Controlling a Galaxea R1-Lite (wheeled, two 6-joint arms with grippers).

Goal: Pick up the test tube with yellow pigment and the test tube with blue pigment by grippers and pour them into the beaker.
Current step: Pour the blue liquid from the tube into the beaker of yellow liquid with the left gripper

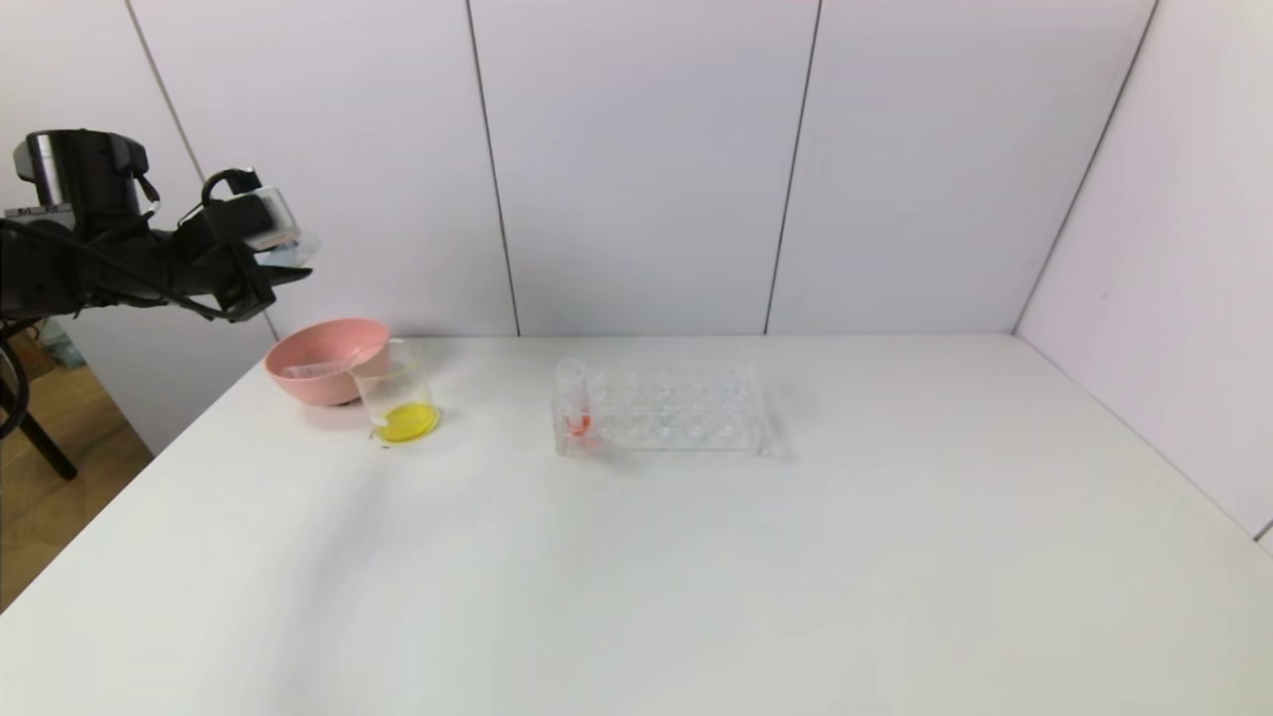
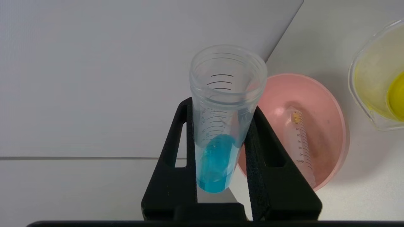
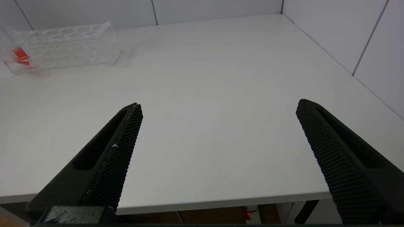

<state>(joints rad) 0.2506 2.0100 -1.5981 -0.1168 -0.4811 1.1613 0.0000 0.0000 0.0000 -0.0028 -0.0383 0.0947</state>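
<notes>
your left gripper (image 2: 221,104) is hanging high above the table's far left corner, its two fingers (image 2: 176,157) clamping the test tube with blue pigment (image 2: 221,126) by its sides, blue liquid sitting in the rounded bottom. below it the pink bowl (image 1: 328,360) is holding an emptied tube (image 2: 300,142) lying on its side. the beaker (image 1: 398,393) is standing just beside the bowl, not quite touching its rim, with yellow liquid pooling at the bottom. the clear rack (image 1: 661,410) is sitting mid-table, well apart, keeping one tube of orange-red liquid (image 1: 575,408) at its left end. your right gripper (image 3: 217,108) is idling low at the near table (image 3: 221,78) edge, fingers spread wide apart, gripping nothing.
</notes>
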